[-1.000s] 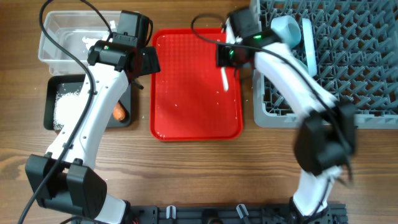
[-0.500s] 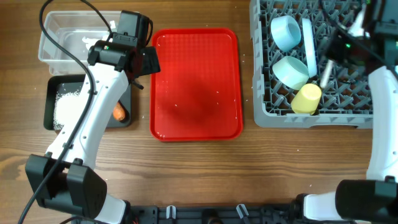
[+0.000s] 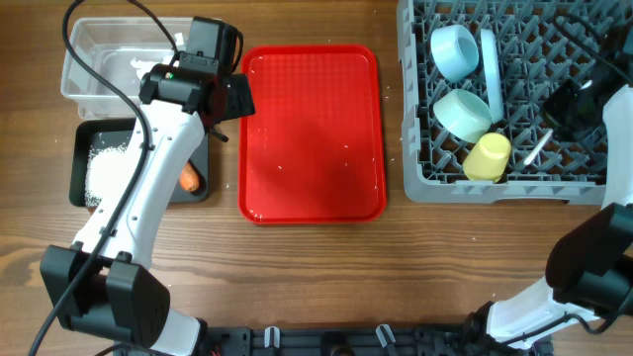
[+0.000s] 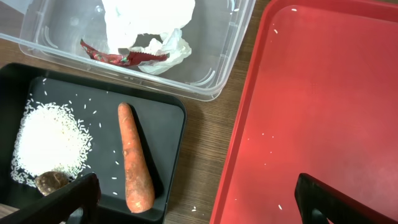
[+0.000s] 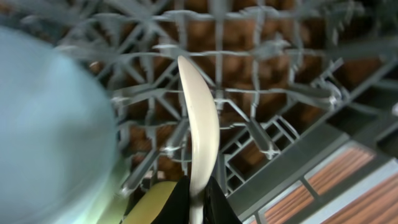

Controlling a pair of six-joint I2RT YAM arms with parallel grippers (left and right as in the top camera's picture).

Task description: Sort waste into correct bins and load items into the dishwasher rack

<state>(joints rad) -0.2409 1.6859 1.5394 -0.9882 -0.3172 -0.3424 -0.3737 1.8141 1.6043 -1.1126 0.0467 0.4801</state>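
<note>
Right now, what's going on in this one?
The right gripper is shut on the white plastic spoon, holding it over the dishwasher rack, which has two light-blue bowls, the plate and the yellow cup in it. The left gripper hangs open and empty by the black tray holding rice and a carrot; the napkin and red wrapper lie in the clear tub.

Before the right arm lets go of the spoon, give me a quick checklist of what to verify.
1. White spoon gripped by the right fingers: ok.
2. Spoon over the dishwasher rack, not the red tray: ok.
3. Spoon already resting on the rack's pegs: cannot tell.
4. Spoon apart from the yellow cup in the overhead view: ok.
5. Left fingers open and empty: ok.
6. Red tray free of dishes: ok.
</note>
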